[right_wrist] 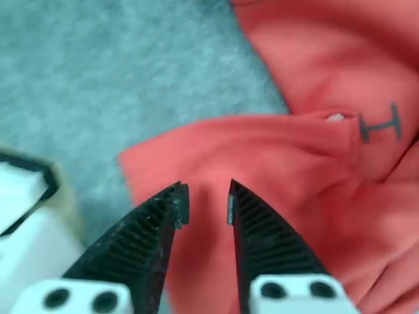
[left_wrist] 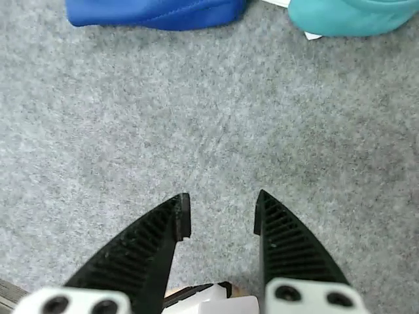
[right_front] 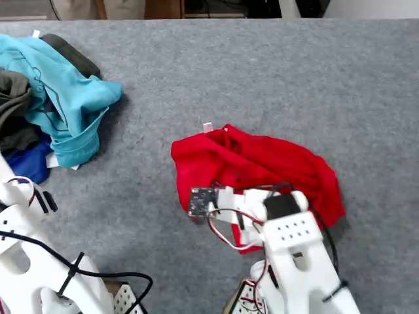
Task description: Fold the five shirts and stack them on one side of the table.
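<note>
The crumpled red cotton shirt (right_front: pixel 262 163) lies on the grey felt-covered table (right_front: pixel 294 78), right of centre and directly in front of the right arm (right_front: pixel 294 242). In the right wrist view, the right gripper (right_wrist: pixel 203 203) hangs over a folded edge of the shirt (right_wrist: pixel 314 196). Its two black ribbed fingers (right_wrist: pixel 157 229) are parted by a narrow gap. Red cloth shows beyond that gap, and nothing is pinched between the tips. The shirt's edge ends just beside one finger, where the grey felt (right_wrist: pixel 131 65) begins.

The left gripper (left_wrist: pixel 222 212) hovers over bare felt (left_wrist: pixel 196 118) with its toothed black fingers (left_wrist: pixel 147 248) partly open and holding nothing. A royal-blue shirt (left_wrist: pixel 157 12) and a teal shirt (left_wrist: pixel 353 16) lie well beyond its tips.

The red fabric is soft and matte, bunched into rounded ridges and deep creases. A small white tag (right_front: pixel 207 127) sticks out at its far edge, and a small dark mark (right_wrist: pixel 380 123) sits near a seam. The shirt's long axis runs diagonally, from the far left corner by the tag toward the near right.

At the table's left side, by the left arm (right_front: pixel 26 222), is a loose heap. The teal shirt (right_front: pixel 65 98) is draped on top, over a dark grey garment (right_front: pixel 13 104), a black one (right_front: pixel 72 55) and the blue shirt (right_front: pixel 29 163).
</note>
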Controlling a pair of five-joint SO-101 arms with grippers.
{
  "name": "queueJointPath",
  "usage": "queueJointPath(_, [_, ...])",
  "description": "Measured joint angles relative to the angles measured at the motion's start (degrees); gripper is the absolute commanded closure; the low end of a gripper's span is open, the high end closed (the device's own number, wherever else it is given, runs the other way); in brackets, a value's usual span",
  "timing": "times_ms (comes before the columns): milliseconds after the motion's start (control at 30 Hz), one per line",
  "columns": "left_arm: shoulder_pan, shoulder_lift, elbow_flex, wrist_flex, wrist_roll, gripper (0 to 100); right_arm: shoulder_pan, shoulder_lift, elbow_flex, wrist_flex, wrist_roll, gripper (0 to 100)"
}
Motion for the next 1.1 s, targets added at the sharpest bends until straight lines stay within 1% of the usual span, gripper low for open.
queueJointPath(200, [0.0, 0.0, 0.0, -0.3, -0.2, 83, 0.2, 12.8, 0.0, -15.6, -0.4, 88.2])
queueJointPath(300, [0.0, 0.0, 0.0, -0.4, -0.2, 83, 3.3, 19.0, -2.2, -22.0, -0.4, 88.2])
queueJointPath(467, [0.0, 0.0, 0.0, -0.4, -0.2, 83, 10.5, 32.0, -12.4, -25.4, -0.4, 88.2])
queueJointPath(600, [0.0, 0.0, 0.0, -1.2, -0.2, 83, 13.8, 44.9, -24.9, -24.9, -0.4, 88.2])
queueJointPath(733, [0.0, 0.0, 0.0, -2.3, -0.2, 83, 14.4, 56.6, -39.9, -17.8, -3.1, 88.2])
queueJointPath(867, [0.0, 0.0, 0.0, -2.6, -0.2, 83, 14.5, 65.7, -55.4, -5.7, -5.2, 88.2])
queueJointPath(967, [0.0, 0.0, 0.0, -2.7, -0.2, 83, 14.5, 67.6, -64.9, 4.7, -5.1, 88.2])
queueJointPath(1100, [0.0, 0.0, 0.0, -3.4, -0.2, 83, 12.6, 67.5, -71.6, 17.4, -1.5, 88.2])
